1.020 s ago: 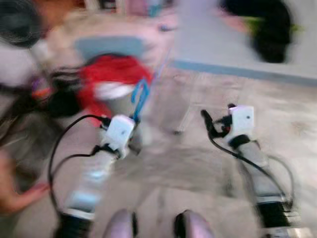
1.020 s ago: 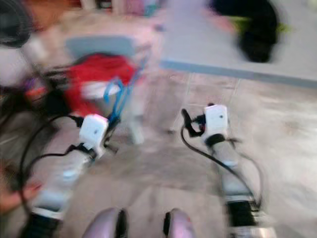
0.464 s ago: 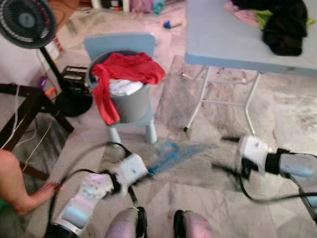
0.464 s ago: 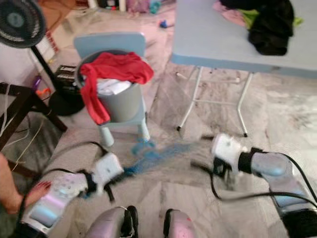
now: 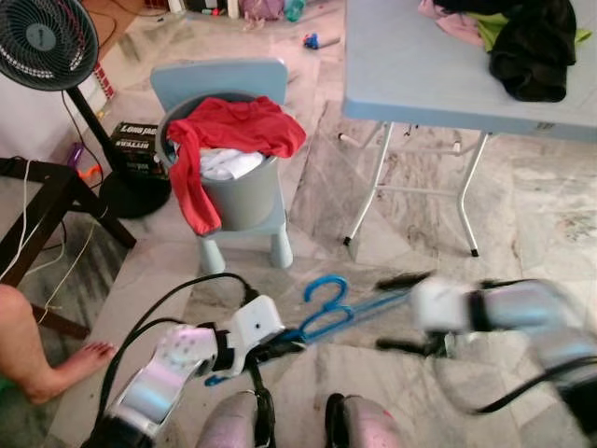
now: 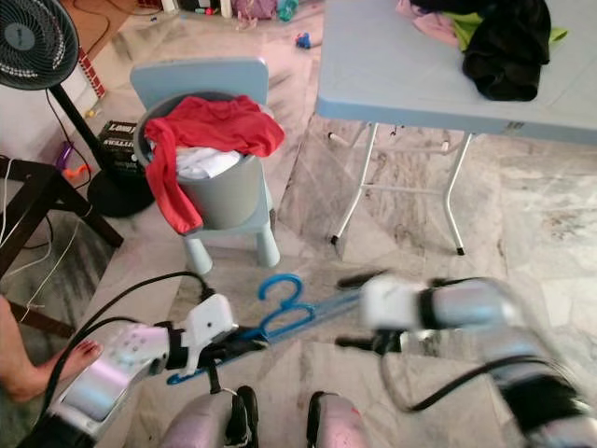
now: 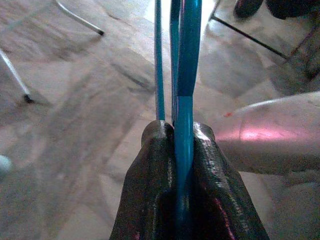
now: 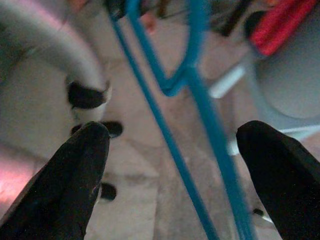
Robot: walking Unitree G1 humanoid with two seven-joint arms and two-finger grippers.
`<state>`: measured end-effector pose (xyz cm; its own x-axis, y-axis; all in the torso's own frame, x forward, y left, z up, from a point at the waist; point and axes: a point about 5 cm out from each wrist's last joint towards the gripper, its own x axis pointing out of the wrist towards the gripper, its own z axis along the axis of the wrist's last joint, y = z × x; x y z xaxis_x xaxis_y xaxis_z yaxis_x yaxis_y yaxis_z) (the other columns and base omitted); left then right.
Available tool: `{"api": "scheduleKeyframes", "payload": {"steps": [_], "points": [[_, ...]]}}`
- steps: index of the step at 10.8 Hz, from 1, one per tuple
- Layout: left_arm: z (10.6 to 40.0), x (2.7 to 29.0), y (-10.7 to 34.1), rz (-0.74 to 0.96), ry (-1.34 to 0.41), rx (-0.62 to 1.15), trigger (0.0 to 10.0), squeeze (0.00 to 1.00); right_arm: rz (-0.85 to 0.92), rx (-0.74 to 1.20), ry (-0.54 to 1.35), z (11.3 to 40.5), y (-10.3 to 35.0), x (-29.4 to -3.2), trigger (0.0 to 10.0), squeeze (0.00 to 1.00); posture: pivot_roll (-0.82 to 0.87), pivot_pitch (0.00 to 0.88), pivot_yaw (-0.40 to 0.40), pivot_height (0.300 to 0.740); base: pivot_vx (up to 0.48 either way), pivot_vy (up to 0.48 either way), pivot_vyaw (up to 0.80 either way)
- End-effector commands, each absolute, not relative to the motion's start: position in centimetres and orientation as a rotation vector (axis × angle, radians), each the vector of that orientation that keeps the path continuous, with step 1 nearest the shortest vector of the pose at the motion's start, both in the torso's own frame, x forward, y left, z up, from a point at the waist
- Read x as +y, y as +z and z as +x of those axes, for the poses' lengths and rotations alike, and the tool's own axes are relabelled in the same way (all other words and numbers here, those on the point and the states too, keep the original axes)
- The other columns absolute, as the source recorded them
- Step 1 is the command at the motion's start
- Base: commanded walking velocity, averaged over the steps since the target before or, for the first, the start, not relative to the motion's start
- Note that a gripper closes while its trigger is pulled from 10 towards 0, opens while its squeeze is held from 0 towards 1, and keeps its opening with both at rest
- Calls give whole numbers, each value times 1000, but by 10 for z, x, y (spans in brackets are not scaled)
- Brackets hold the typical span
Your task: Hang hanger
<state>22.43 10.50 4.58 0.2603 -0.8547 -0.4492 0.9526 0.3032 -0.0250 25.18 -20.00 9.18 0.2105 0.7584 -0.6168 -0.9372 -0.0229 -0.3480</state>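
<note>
A blue plastic hanger (image 5: 326,313) is held high over the marble floor, lying nearly level with its hook pointing away from me. My left gripper (image 5: 280,347) is shut on one end of it; in the left wrist view the two fingers (image 7: 150,165) pinch the blue bar (image 7: 184,115). My right gripper (image 5: 399,313), blurred by motion, stands open at the hanger's other end. In the right wrist view its fingertips (image 8: 82,165) are spread wide, with the hanger's bars (image 8: 200,100) passing between them, untouched.
A grey bucket with a red cloth (image 5: 233,140) sits on a light blue child's chair (image 5: 210,79) ahead on the left. A folding table (image 5: 410,65) with dark clothes (image 5: 532,47) stands ahead on the right. A fan (image 5: 42,42), a dark side table (image 5: 47,201) and a person's foot (image 5: 61,369) are on the left.
The hanger has swung from upright to nearly level in my left gripper. My right gripper has moved left until its open fingers straddle the hanger's far end.
</note>
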Motion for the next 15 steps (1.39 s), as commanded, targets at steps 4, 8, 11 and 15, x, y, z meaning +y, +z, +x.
{"api": "scheduleKeyframes", "payload": {"steps": [4, 8, 11, 15], "points": [[225, 96, 39, 282, -1317, 457, 10000, 0, -888, 285, 1473, 256, 86, -194, 0, 0, -12, 179, 1, 740, 0, 0, 0], [230, 94, 36, 306, -1346, 470, 10000, 0, -1063, 274, 1529, 282, 94, -181, 0, 0, -16, 168, 12, 740, 0, 0, 0], [232, 95, 34, 307, -1336, 477, 10000, 0, -1127, 309, 1560, 293, 98, -183, 0, 0, -5, 164, 6, 740, 0, 0, 0], [233, 94, 36, 323, -1351, 468, 10000, 0, -1129, 438, 1592, 287, 90, -200, 0, 0, -9, 162, 12, 740, 0, 0, 0]]}}
